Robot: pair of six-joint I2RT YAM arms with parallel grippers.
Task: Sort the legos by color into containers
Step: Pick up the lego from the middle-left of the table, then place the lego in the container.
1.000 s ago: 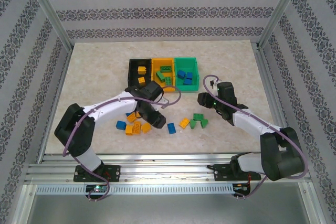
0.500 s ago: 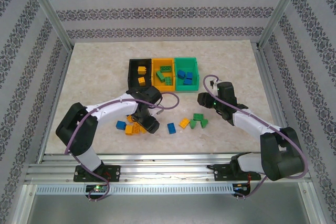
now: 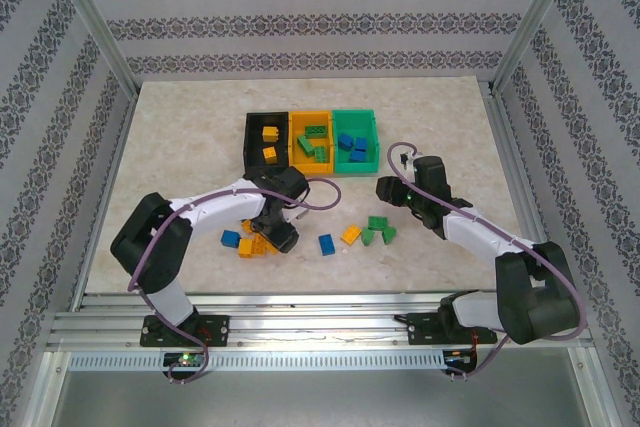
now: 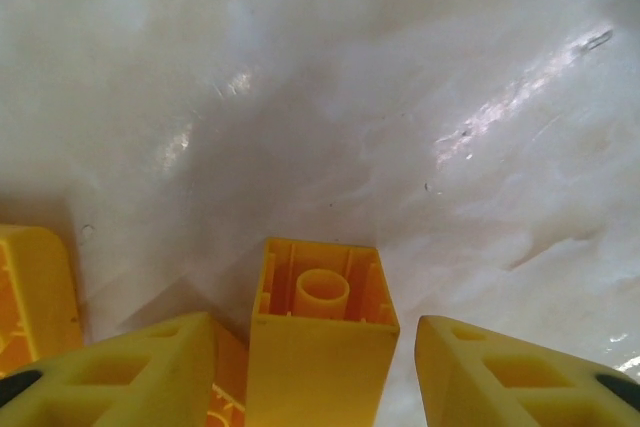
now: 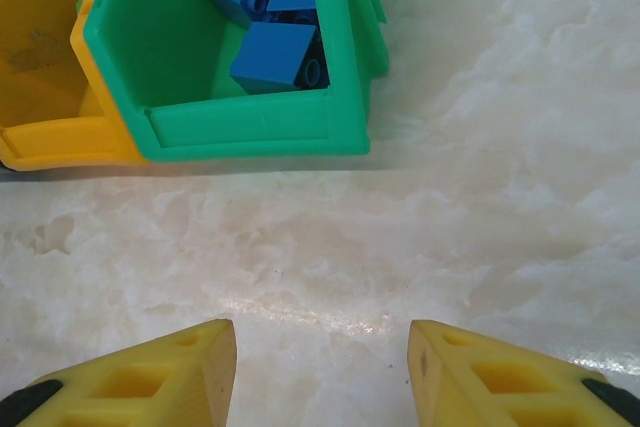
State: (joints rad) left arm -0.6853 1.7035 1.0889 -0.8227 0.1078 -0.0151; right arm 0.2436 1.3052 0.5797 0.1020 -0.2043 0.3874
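From above, the black bin (image 3: 266,114) holds yellow bricks (image 3: 269,142), the orange bin (image 3: 311,114) holds green ones and the green bin (image 3: 354,113) holds blue ones. So each colour has a bin, though not the one matching it. The left gripper (image 3: 279,239) reaches down into a loose yellow cluster (image 3: 253,245), likely to take a brick for the black bin. The right gripper (image 3: 386,190) hangs between the bins and the loose green bricks (image 3: 378,231).

At the left wrist, a yellow brick (image 4: 320,347) stands on end between the fingers (image 4: 120,377), hollow side facing sideways. A sliver of gap shows on one side, so it is not clamped yet.

At the right wrist, the fingers (image 5: 140,372) stand apart over bare table, holding nothing, facing the green bin's front wall.
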